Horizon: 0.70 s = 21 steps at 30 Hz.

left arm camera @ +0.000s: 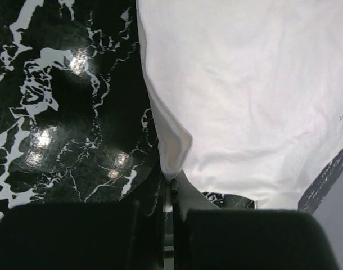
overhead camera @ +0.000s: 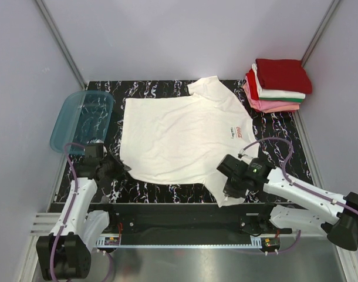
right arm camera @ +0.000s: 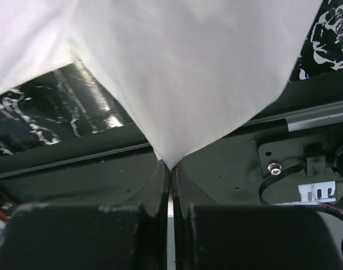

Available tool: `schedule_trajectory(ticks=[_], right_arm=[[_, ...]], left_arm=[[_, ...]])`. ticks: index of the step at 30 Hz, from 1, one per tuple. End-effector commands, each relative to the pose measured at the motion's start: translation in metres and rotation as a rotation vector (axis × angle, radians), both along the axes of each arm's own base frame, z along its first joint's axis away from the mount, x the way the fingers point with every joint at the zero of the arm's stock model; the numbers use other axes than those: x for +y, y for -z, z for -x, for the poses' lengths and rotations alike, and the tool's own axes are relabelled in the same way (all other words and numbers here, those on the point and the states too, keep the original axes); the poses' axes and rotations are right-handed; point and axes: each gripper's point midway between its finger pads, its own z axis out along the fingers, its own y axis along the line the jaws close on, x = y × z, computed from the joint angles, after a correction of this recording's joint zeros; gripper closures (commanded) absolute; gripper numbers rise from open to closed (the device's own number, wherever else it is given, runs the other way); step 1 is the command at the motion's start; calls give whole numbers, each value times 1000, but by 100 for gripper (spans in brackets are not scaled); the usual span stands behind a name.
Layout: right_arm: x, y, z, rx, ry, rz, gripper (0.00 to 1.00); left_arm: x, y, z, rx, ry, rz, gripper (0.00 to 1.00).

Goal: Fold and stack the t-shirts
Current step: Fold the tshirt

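A white t-shirt (overhead camera: 179, 135) with a small red logo lies spread on the black marbled table (overhead camera: 273, 158). My left gripper (overhead camera: 121, 168) is shut on its near left hem corner; the left wrist view shows the white cloth (left arm camera: 239, 95) pinched at the fingertips (left arm camera: 170, 179). My right gripper (overhead camera: 226, 195) is shut on the shirt's near right sleeve tip, lifted a little; in the right wrist view the cloth (right arm camera: 188, 67) narrows to a point between the shut jaws (right arm camera: 171, 167). A stack of folded t-shirts (overhead camera: 279, 85), dark red, white and pink, sits at the far right corner.
A translucent teal plastic tub (overhead camera: 82, 120) stands at the table's left edge, beside my left arm. Grey walls close in the back and sides. A metal rail (overhead camera: 185, 241) runs along the near edge by the arm bases.
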Motion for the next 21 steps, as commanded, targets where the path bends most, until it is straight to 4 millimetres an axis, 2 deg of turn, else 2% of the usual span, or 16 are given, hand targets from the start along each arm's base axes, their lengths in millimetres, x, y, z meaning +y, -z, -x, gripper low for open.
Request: schedule_trajectory(ticks=[1,2,4,5,6,9,10,11,12,14,15,17,18,19,20,21], right_arm=[[-9,-34,-9,-67,-5,44,100],[-6,-50,-17,-109,-13,39,100],[-10,-63,-28,-156,-28,81,100],[-10,-70,-34,-175,-29,96,100],[-7,-81,-46,-197,-17,103,100],[-5,-94,-73,-226,-41,130,100],[-4,-97,-87,-240,-61,123,100],[-4,-99,-97,-249,-65,117,100],[1,-102,-109,-257,-80,116,100],[-5,-107,-133,-271,-99,141,100],[-1,-110,-147,-277,-118,153,100],[-5,-114,-169,-288,-150,187,100],[-1,-115,-184,-287,-162,193,100],[-1,-117,-194,-297,-193,202,100],[-4,-127,-209,-320,-175,198,100],[-2,-120,-219,-300,-208,210,100]], left_arm=[[-10,-34,-1,-43,67,29,100],[-7,-39,-3,-51,68,13,100],[-5,-41,-5,-34,89,-12,100],[-3,-53,-12,-57,95,-23,100],[-2,-55,-16,-58,103,-39,100],[0,-68,-32,-72,112,-50,100],[1,-67,-38,-66,112,-51,100],[1,-75,-45,-84,112,-52,100],[3,-73,-52,-70,110,-59,100],[3,-75,-61,-68,116,-61,100],[5,-82,-69,-83,118,-69,100],[6,-78,-80,-57,122,-70,100],[7,-85,-88,-71,123,-76,100],[7,-79,-93,-49,124,-75,100],[10,-77,-98,-42,117,-81,100],[12,-78,-107,-44,113,-81,100]])
